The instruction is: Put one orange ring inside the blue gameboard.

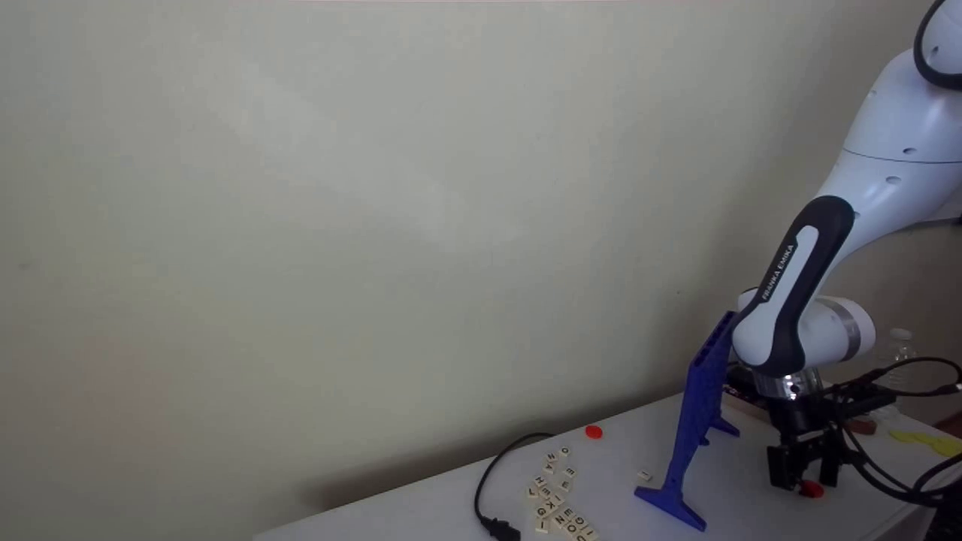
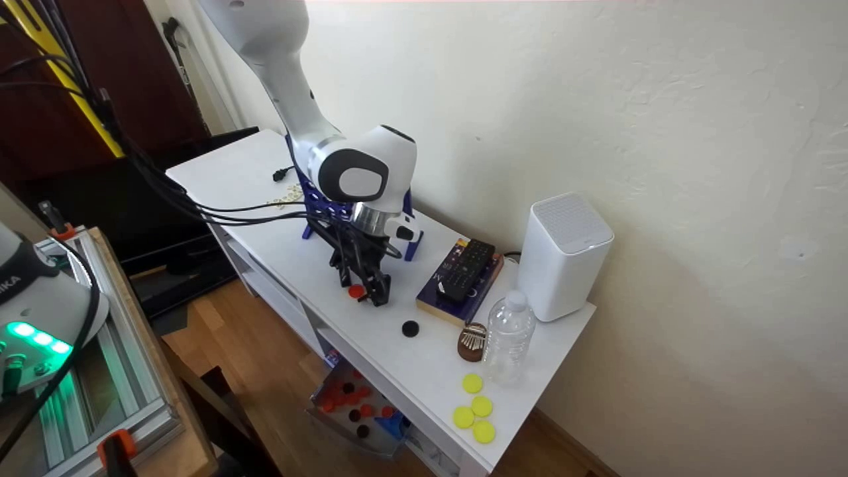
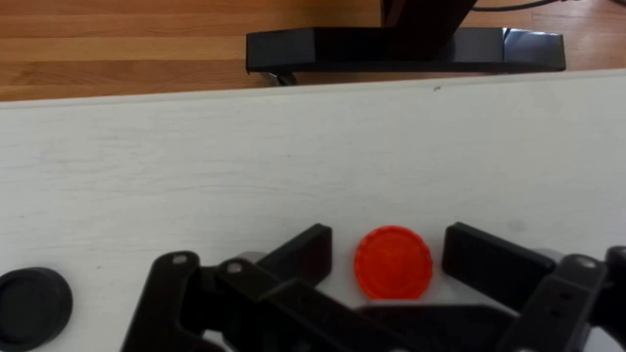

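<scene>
My hand [image 3: 389, 254] has a slim gap on either side of the orange ring [image 3: 393, 264], and bare bench [image 3: 293, 161] runs from there to its edge. The tall blue gameboard [image 1: 703, 398] bars me from the letter tiles [image 1: 549, 506]; a book [image 2: 430, 295] carrying a remote [image 2: 467, 270] lies between me and the white box [image 2: 560, 271], a black disc [image 2: 410, 328] near it.

Two red-orange discs [image 3: 393, 264], one between my two fingers [image 3: 310, 254], the second disc [image 1: 594, 432] toward 9 o'clock from them in an exterior view, share my table [image 2: 430, 371] with four yellow discs [image 2: 482, 405], one black disc [image 2: 410, 328], one blue gameboard [image 1: 700, 402], one book [image 2: 432, 295], one remote [image 2: 467, 269], one thumb piano [image 2: 472, 341], one bottle [image 2: 509, 338], one white box [image 2: 566, 258], one plug [image 1: 501, 529] and over a dozen letter tiles [image 1: 551, 505], too bunched for an exact count.
</scene>
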`<state>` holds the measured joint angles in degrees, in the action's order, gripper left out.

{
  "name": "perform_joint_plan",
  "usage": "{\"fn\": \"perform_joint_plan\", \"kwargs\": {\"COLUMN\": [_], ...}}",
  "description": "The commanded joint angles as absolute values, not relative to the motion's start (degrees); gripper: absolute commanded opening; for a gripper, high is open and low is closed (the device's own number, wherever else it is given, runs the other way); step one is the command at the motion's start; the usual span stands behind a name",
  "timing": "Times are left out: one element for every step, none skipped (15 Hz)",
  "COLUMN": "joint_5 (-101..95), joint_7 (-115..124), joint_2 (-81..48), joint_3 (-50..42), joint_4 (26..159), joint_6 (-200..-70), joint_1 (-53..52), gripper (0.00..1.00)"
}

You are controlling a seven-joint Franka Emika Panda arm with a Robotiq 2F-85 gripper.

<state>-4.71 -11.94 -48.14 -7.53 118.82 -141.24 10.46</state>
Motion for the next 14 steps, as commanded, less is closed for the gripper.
{"fn": "perform_joint_plan", "kwargs": {"joint_5": [-5.81,-5.78,-5.79,-5.80,-5.75,-5.68,-5.57,-5.51,-5.45,-5.41,-5.37,-5.34,-5.34,-5.36], "joint_7": [-11.94,-11.96,-11.97,-12.00,-12.02,-12.07,-12.10,-12.15,-12.14,-12.15,-12.20,-12.18,-12.17,-12.13], "joint_2": [-49.15,-49.04,-49.01,-48.99,-48.98,-48.94,-48.88,-48.82,-48.73,-48.67,-48.60,-48.57,-48.55,-48.53], "joint_3": [-7.41,-7.38,-7.38,-7.37,-7.33,-7.24,-7.15,-7.11,-7.07,-7.03,-6.99,-6.95,-6.95,-6.96], "joint_4": [118.16,118.25,118.25,118.22,118.17,118.19,118.22,118.22,118.26,118.31,118.33,118.33,118.34,118.35], "joint_6": [-142.47,-142.69,-142.73,-142.76,-142.84,-142.94,-143.10,-143.22,-143.33,-143.52,-143.63,-143.74,-143.79,-143.81], "joint_1": [11.15,11.21,11.24,11.26,11.32,11.37,11.47,11.56,11.61,11.67,11.75,11.77,11.77,11.73], "gripper": [0.79,0.78,0.75,0.72,0.71,0.67,0.65,0.62,0.61,0.59,0.59,0.60,0.61,0.61]}}
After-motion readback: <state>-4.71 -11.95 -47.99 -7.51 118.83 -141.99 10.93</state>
